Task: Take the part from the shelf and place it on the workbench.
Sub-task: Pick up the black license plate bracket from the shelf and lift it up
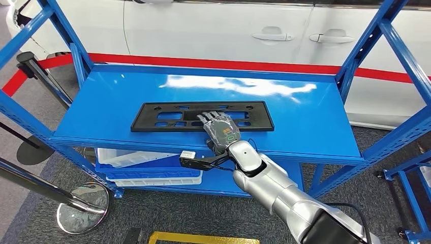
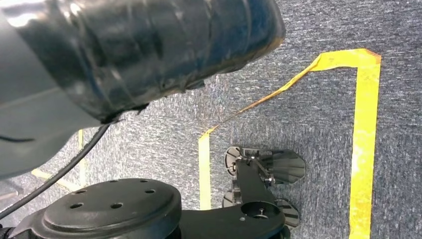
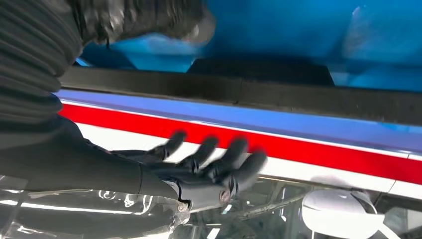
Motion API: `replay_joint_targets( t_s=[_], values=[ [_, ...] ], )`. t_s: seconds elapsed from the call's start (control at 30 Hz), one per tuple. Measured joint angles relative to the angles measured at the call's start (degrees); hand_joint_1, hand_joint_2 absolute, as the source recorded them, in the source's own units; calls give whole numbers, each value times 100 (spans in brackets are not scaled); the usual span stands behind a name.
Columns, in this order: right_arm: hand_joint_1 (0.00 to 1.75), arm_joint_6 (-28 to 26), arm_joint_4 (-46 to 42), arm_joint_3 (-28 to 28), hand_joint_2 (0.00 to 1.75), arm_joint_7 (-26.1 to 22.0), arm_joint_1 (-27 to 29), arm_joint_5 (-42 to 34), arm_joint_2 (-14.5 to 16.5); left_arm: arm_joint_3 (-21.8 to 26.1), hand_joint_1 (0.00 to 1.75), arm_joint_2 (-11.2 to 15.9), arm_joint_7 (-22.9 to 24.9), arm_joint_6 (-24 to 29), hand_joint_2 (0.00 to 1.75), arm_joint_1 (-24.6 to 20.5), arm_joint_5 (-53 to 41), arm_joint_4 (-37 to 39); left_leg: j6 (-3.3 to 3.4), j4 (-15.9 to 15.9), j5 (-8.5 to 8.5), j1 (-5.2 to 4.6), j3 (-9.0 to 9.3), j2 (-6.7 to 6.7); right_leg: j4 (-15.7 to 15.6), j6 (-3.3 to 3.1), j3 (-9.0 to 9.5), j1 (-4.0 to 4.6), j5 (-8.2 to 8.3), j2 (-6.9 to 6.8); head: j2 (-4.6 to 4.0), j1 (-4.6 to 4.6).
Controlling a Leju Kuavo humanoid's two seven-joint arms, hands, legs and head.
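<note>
The part is a flat black rectangular frame with cut-outs, lying lengthwise on the top board of the blue shelf. My right hand reaches in over the shelf's front edge, and its fingers lie stretched over the part's near middle. In the right wrist view the hand has its fingers spread and straight with nothing in them, and the part's dark edge runs close by between thumb and fingers. My left hand hangs low over the carpet as a dark, blurred bulk, its fingers hidden.
Blue uprights flank the shelf on both sides. White and blue bins sit on the lower board. A white car stands close behind. A chrome stanchion base is at the left on the floor, with yellow tape near my feet.
</note>
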Motion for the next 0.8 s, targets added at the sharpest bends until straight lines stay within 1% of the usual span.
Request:
replay_joint_targets(
  t_s=[0.13,0.3,0.47,0.53,0.6,0.67,0.73,0.8],
  values=[
    [175,33,58,0,175,-18,-5,11,26,0,0,2,52,-46,0,14,-26,0,0,-5,0,5,5,0,0,0,1,4,0,0,0,-1],
    [175,-10,87,0,175,-178,-11,7,43,0,0,11,75,-50,0,28,-161,0,0,-12,0,8,11,0,0,0,3,6,0,0,0,-2],
    [175,-393,91,0,175,-316,-6,71,43,-1,0,22,-52,100,0,31,-284,0,0,-14,0,9,14,1,0,0,3,6,0,1,0,-1],
    [175,-466,91,0,175,-346,-5,86,43,0,0,27,-79,130,0,31,-302,0,0,-14,0,9,15,1,0,0,3,7,-1,1,0,-1],
    [175,-531,91,0,175,-448,-1,68,43,0,0,30,-108,159,87,31,-307,0,0,-14,0,10,15,1,0,-1,4,7,-1,1,0,0],
    [175,-714,68,0,175,-670,12,-9,38,0,0,30,-187,281,175,30,-314,0,0,-14,0,10,16,1,0,0,4,7,0,2,0,0],
    [175,-1039,-23,0,175,-884,45,-108,15,-1,0,30,-289,507,175,28,-366,0,0,-14,0,10,17,2,0,0,4,7,0,2,0,-1],
    [175,-1422,-197,-1,175,-989,81,-131,-35,-3,0,29,-356,756,175,24,-458,0,0,-14,0,10,18,2,-1,0,4,7,0,2,0,0]
  ],
)
